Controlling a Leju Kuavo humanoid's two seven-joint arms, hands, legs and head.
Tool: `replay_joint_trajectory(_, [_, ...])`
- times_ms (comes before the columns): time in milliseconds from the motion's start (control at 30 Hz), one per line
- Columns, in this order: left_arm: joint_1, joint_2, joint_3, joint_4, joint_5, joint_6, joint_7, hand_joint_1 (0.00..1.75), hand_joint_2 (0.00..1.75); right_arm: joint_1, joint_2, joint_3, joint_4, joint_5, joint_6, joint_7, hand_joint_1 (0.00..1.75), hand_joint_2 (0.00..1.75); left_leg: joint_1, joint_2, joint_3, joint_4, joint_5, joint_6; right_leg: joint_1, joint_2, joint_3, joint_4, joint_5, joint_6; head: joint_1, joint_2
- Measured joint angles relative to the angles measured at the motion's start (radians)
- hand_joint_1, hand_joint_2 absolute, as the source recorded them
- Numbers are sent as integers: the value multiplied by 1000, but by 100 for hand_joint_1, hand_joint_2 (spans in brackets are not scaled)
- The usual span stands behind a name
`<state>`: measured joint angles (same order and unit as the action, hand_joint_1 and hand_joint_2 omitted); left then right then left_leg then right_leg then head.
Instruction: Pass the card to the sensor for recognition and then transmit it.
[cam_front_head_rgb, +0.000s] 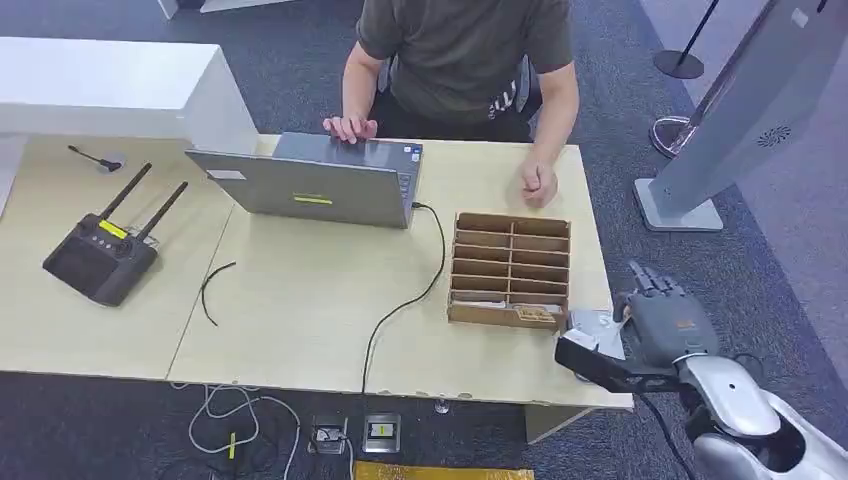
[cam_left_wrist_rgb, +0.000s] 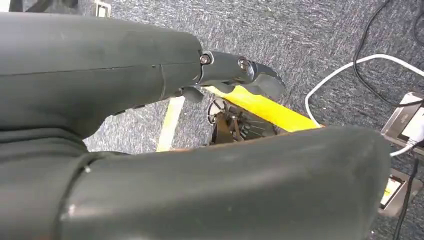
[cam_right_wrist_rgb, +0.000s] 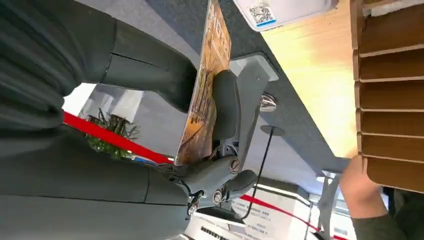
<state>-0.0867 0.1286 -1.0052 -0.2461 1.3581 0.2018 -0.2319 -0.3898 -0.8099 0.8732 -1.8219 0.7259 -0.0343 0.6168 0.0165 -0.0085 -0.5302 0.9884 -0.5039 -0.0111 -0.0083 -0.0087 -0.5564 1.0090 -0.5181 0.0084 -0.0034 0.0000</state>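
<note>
The right hand (cam_front_head_rgb: 660, 325) hovers at the table's (cam_front_head_rgb: 300, 300) near right corner, just beside the wooden card rack (cam_front_head_rgb: 510, 270), and it pinches the card (cam_right_wrist_rgb: 205, 90) between thumb and fingers — the right wrist view shows the printed card standing edge-on in that grip. So the pick looks done; what I judge is left is presenting the card to the sensor (cam_front_head_rgb: 592, 325), the small pale device with a code label lying at the table edge right next to the hand, and then handing it on. The left hand (cam_left_wrist_rgb: 235, 75) hangs low over the carpet, its fingers holding nothing, though how far they are curled I cannot tell. Across the table a person (cam_front_head_rgb: 460, 60) sits with hands by a laptop (cam_front_head_rgb: 310, 185), whose cable (cam_front_head_rgb: 400, 305) trails toward the near edge. A black controller (cam_front_head_rgb: 100, 255) lies well apart on the left — the rack's wall is the only close obstacle.
</note>
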Motion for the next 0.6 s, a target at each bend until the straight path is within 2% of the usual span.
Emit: replay_joint_trajectory(600, [0,5,-1,0,13,7,14,0,0,0,48,2,89,-32,-67,-33,175,175,0,0,0,0,0,0,0,0,0,0,0,0,0,0])
